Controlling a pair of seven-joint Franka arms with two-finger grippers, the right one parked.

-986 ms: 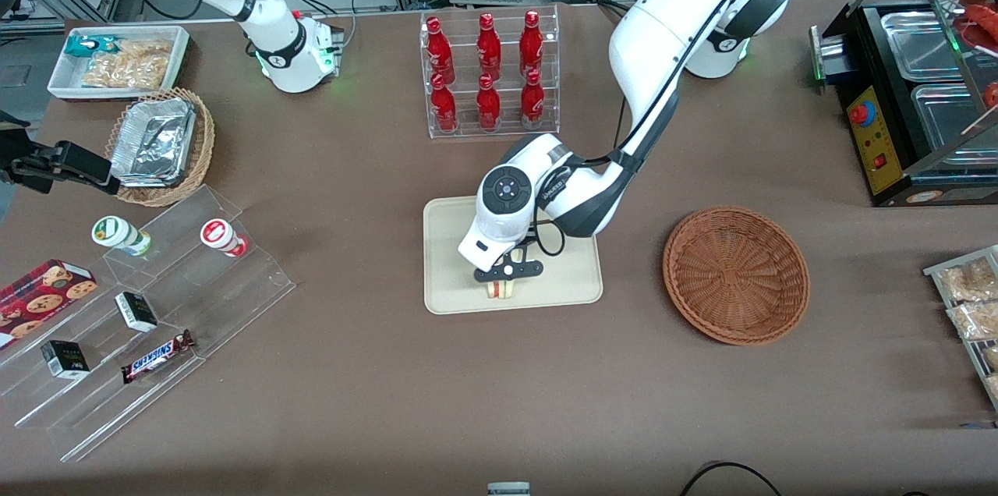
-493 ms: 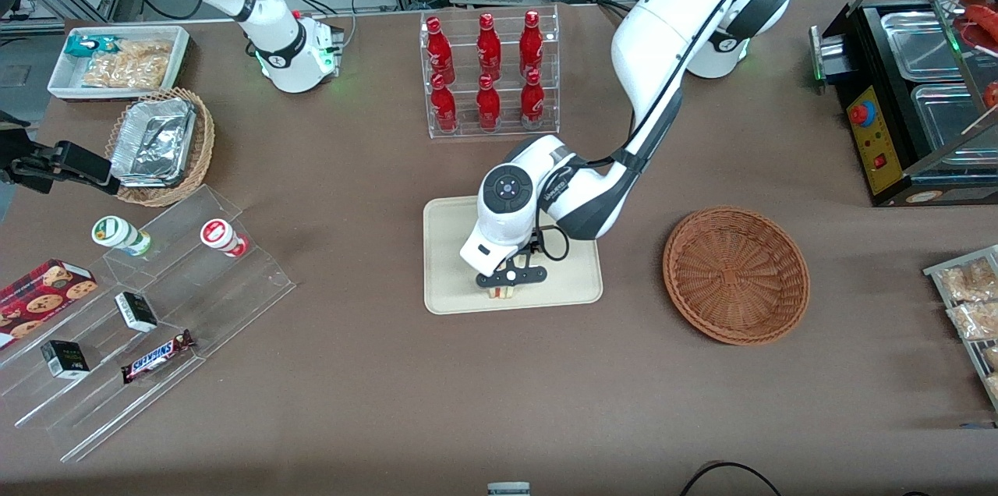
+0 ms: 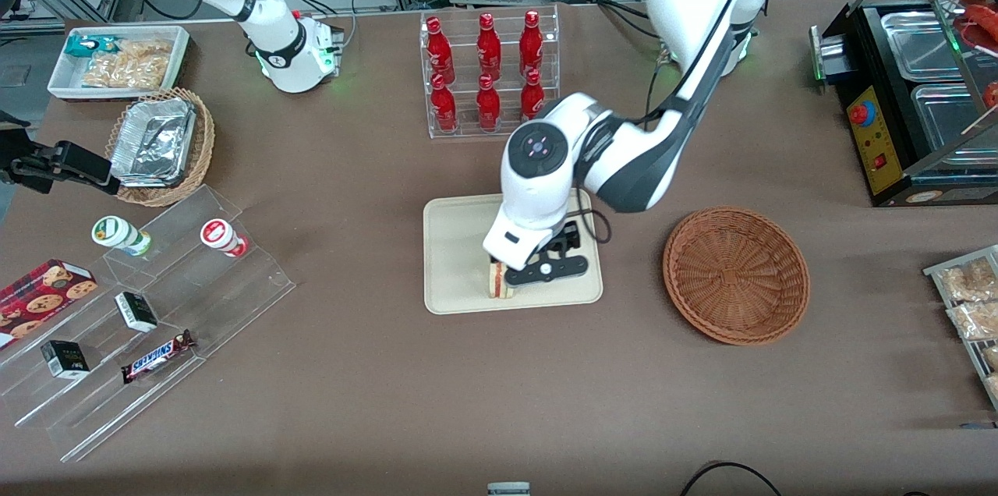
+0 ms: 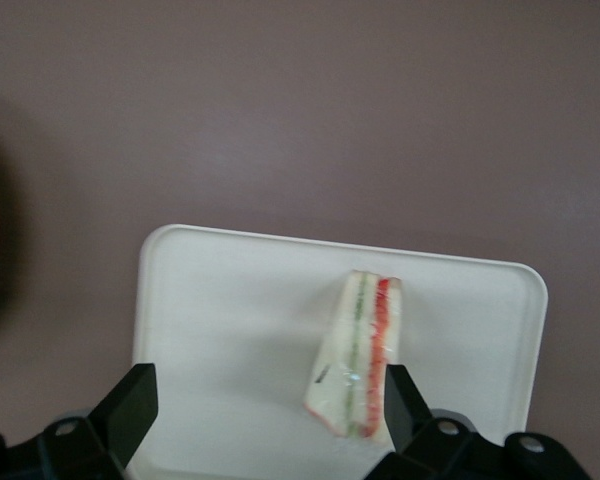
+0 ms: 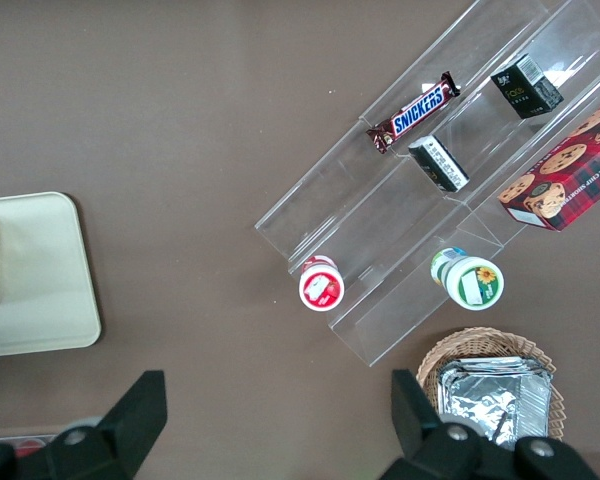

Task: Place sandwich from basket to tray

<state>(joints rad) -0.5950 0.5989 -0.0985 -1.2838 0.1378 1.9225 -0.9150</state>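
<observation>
Hovering above the tray (image 3: 456, 254), the left arm's tool (image 3: 538, 271) has its fingers (image 4: 130, 405) spread wide apart and grips nothing; in the wrist view one finger stands just beside the sandwich (image 4: 358, 355), though whether it touches cannot be told. That sandwich (image 3: 498, 280) lies on the tray near the rim nearest the front camera, its red and green filling layers showing along the cut edge (the white bread faces out on either side). It is the only thing on the cream-beige tray, which sits flat on the brown counter (image 3: 499, 387). Toward the working arm's end of the counter, well apart from the tray, the reddish-brown wicker basket (image 3: 736, 274) holds nothing. Farther from the front camera than the tray, a clear rack (image 3: 490, 73) holds six red bottles in two rows. Toward the parked arm's end, a lighter wicker basket (image 3: 199, 145) holds crinkled foil trays (image 3: 153, 141), and a white bin (image 3: 178, 53) carries bagged snacks.
</observation>
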